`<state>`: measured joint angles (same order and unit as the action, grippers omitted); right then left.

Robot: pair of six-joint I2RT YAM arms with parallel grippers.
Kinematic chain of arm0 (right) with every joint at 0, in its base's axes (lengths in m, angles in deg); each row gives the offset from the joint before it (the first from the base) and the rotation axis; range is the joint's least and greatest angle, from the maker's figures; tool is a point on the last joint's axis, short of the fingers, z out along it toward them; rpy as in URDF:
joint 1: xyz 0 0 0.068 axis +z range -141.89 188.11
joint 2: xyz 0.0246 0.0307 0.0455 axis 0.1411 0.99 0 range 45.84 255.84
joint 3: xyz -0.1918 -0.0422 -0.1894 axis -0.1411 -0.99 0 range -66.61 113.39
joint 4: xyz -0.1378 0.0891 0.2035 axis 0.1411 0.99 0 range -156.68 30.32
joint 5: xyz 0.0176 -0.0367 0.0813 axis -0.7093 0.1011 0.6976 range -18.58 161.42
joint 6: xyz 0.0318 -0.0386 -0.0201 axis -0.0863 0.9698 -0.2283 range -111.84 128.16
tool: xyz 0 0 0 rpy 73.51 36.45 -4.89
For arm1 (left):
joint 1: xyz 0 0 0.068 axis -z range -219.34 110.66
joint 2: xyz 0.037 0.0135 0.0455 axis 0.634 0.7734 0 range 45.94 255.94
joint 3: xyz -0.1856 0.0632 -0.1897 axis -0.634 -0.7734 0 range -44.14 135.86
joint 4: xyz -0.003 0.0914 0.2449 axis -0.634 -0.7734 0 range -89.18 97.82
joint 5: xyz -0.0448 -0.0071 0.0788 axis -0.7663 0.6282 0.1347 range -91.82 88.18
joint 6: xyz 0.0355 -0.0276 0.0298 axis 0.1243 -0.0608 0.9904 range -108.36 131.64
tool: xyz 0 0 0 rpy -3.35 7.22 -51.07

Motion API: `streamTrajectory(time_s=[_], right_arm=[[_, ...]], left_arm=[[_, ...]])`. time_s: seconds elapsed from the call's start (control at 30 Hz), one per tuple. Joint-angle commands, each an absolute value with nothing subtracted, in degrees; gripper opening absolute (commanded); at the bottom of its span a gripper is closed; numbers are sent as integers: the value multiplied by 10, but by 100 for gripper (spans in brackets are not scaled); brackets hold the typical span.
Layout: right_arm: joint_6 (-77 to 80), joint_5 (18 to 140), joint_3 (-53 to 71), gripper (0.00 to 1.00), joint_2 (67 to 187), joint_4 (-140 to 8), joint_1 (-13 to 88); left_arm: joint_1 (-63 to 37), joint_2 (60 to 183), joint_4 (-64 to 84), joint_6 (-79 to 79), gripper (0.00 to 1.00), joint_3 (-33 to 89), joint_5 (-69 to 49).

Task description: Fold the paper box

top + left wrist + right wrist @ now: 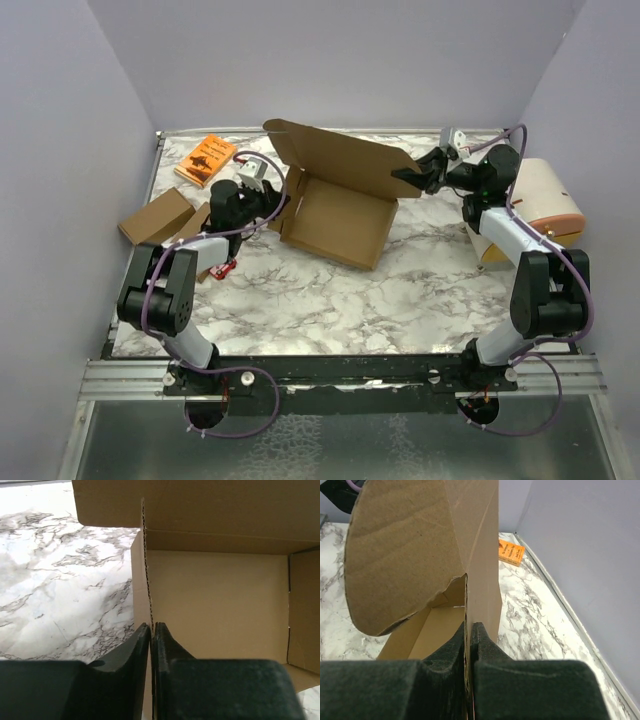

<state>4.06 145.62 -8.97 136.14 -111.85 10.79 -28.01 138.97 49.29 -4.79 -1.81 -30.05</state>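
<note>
Lavender walls close in a marbled counter (300,300). From above, the paper box (340,225) sits mid-counter toward the back, with its tray formed and its lid (340,155) raised at a slant. My left claw (278,208) is at the tray's left wall, and my right claw (408,176) has the lid's right-hand corner. An orange book (205,160) lies at the back left, a small brown carton (155,217) sits near my left arm, and a cream-coloured object (545,200) sits beyond my right. All three are apart from the box. Only this view shows both grips at once and how far the lid leans.

My left wrist view looks along the tray. There my left claw (151,630) is clenched on the thin side wall (141,580), whose perforated edge runs straight down between my fingers. The tray floor and far wall look square. This view shows nothing of my other claw.

My right wrist view shows that claw (469,630) clenched on the lid panel's edge. A rounded flap (400,555) curls out beside it above the tray, which the overhead view barely shows.

I judge the step in hand to be working the tray's left side wall while my right claw holds the lid up. To do it well I should guide the wall with my left grip so it neither slides nor splays. The right should keep the lid raised, not drag it. The rounded flap needs steering inside the tray wall so it does not catch on the rim.
</note>
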Motion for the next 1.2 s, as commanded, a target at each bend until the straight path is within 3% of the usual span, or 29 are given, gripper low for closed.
streamTrajectory(time_s=[0.0, 0.43, 0.9, 1.0, 1.17], right_arm=[[65, 1444, -96, 1, 1353, -1089, 116], [82, 1441, -99, 1, 1354, -1067, 116], [93, 1435, -98, 1, 1355, -1053, 116], [99, 1433, -96, 1, 1355, -1046, 115], [103, 1432, -96, 1, 1356, -1039, 115]], left_arm=[[-273, 1401, 491, -79, 18, 5, -344], [-297, 1449, 473, -149, 60, 32, -407], [-359, 1465, 625, -310, 60, -16, -488], [-363, 1474, 649, -344, 66, -20, -519], [-369, 1499, 750, -433, 85, -36, -558]])
